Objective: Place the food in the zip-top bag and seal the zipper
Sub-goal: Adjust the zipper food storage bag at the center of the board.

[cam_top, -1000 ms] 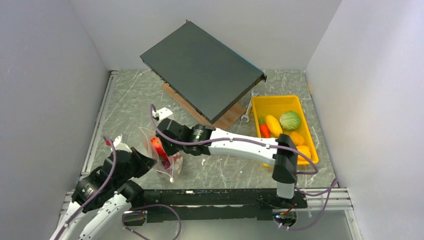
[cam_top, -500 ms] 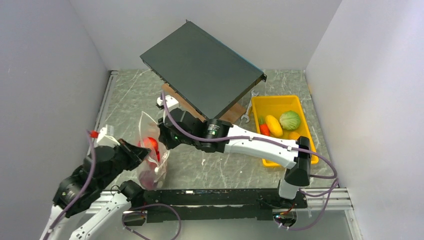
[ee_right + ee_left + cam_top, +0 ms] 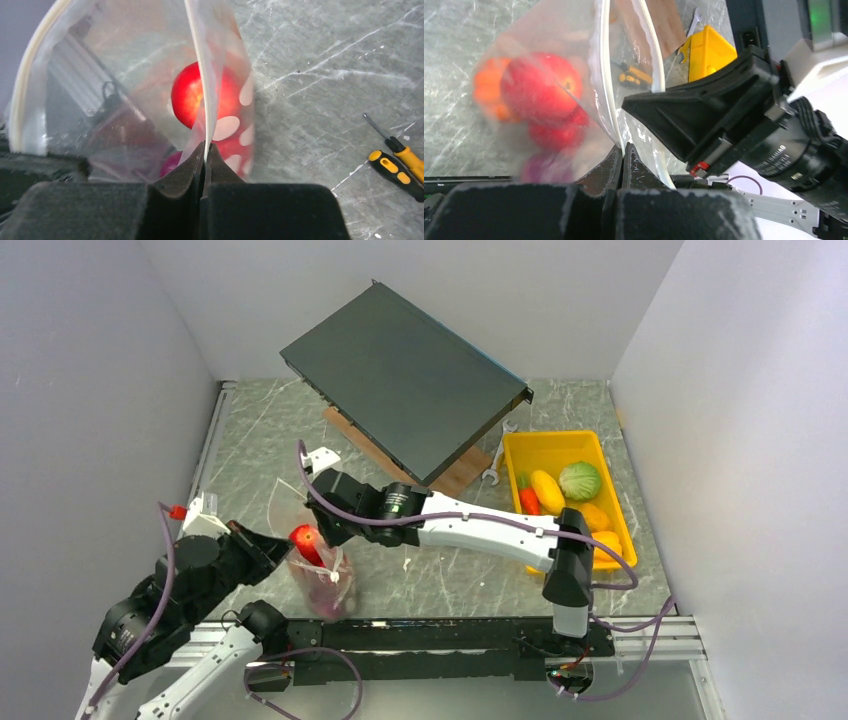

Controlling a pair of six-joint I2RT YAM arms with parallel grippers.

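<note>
The clear dotted zip-top bag (image 3: 325, 580) hangs between my two grippers near the table's front left, its mouth open. Inside it are a red piece (image 3: 305, 539), another red piece and a purple piece (image 3: 541, 167), with an orange piece (image 3: 488, 90) behind. My left gripper (image 3: 623, 150) is shut on one side of the whitish zipper strip (image 3: 605, 75). My right gripper (image 3: 205, 149) is shut on the other zipper strip (image 3: 202, 75). More food lies in the yellow tray: green cabbage (image 3: 579, 480), yellow piece (image 3: 547, 490), carrot (image 3: 528, 500), orange pieces (image 3: 595, 517).
The yellow tray (image 3: 530, 447) stands at the right. A tilted dark flat box (image 3: 400, 375) rests on a wooden board (image 3: 455, 480) at the back, with a wrench (image 3: 493, 472) beside it. A yellow-handled screwdriver (image 3: 400, 162) lies on the marble table.
Both grippers moved with the bag: from a second ago they rose, the left one more than the right. The bag now hangs higher with its mouth held open.
</note>
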